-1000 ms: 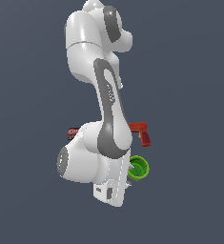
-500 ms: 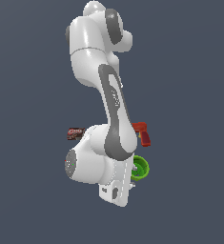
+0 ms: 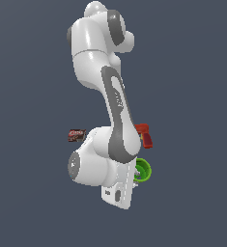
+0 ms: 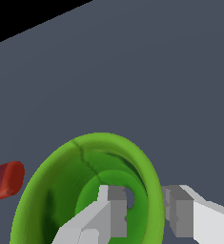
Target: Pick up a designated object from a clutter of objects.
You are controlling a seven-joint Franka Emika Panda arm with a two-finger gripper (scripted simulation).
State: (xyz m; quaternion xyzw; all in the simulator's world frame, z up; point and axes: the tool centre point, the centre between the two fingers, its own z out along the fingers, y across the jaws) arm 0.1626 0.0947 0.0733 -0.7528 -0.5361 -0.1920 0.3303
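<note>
The bright lime-green round hollow cup (image 4: 92, 190), lying beside the red toy drill (image 4: 6, 180), is being straddled by the spread gripper (image 4: 144, 207), one finger inside its rim, one outside. If the thin wall is being squeezed off-centre, the cup could be tipped or squirted away.

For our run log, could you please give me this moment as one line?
phase: grasp approach | target: green cup | gripper: open, one finger inside cup, one outside, straddling the rim | red drill: untouched | lift: not yet

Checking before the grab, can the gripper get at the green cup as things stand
Probably yes: the gripper is open and straddles the green cup's rim, one finger inside the hollow, the other outside. Nothing blocks it.
</note>
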